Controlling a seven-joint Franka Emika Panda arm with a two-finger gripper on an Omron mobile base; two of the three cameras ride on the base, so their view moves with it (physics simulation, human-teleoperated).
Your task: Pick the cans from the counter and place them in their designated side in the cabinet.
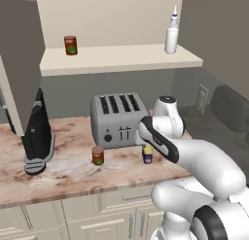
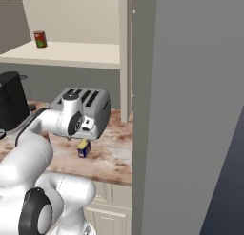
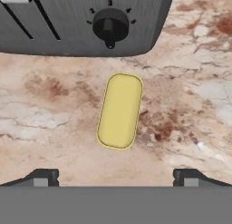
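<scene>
A blue can with a yellow top (image 1: pixel 147 154) stands on the pinkish marbled counter (image 1: pixel 68 173) in front of the toaster, and it also shows in the right base view (image 2: pixel 84 149). My gripper (image 3: pixel 115 180) hangs open straight above it, nothing between the fingertips (image 3: pixel 43 177). From the hand view the can's yellow top (image 3: pixel 119 110) lies centred between them, below. A red-brown can with a green patch (image 1: pixel 97 155) stands on the counter to the left. Another red-brown can (image 1: pixel 70 45) sits at the left of the cabinet shelf (image 1: pixel 121 59).
A silver toaster (image 1: pixel 116 120) stands just behind the cans. A black coffee machine (image 1: pixel 38 134) is at the counter's left. A tall white squeeze bottle (image 1: pixel 171 35) stands at the shelf's right end. The grey-brown cabinet door (image 2: pixel 190 110) hangs open on the right.
</scene>
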